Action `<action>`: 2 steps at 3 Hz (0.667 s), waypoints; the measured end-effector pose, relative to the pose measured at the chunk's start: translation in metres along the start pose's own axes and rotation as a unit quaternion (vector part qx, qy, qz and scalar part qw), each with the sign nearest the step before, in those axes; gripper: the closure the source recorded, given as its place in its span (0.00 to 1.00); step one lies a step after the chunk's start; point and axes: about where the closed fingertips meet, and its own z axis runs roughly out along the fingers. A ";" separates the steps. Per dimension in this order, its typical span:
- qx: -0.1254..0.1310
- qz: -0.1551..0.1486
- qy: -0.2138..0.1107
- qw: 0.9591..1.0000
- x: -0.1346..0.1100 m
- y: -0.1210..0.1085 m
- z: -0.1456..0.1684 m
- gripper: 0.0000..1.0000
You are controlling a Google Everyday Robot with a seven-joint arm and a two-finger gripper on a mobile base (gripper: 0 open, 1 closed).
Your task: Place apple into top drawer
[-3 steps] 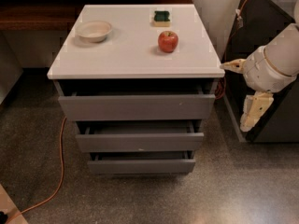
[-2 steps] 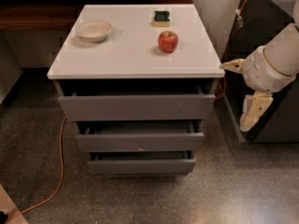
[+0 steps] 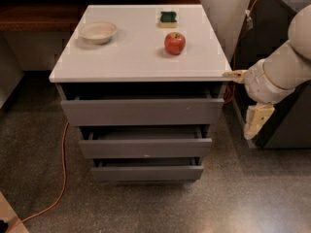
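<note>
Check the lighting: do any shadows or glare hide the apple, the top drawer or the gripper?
Camera view: the white cabinet top is evenly lit with no glare, and the apple throws only a soft shadow. Camera view: the top drawer is slightly open, its inside dark under the overhang. Camera view: the gripper, open beside the cabinet's right front corner, is well lit.
</note>
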 end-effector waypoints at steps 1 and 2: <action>0.006 -0.028 -0.007 1.000 0.003 -0.009 0.029 0.00; 0.005 -0.049 -0.035 0.998 0.000 -0.018 0.060 0.00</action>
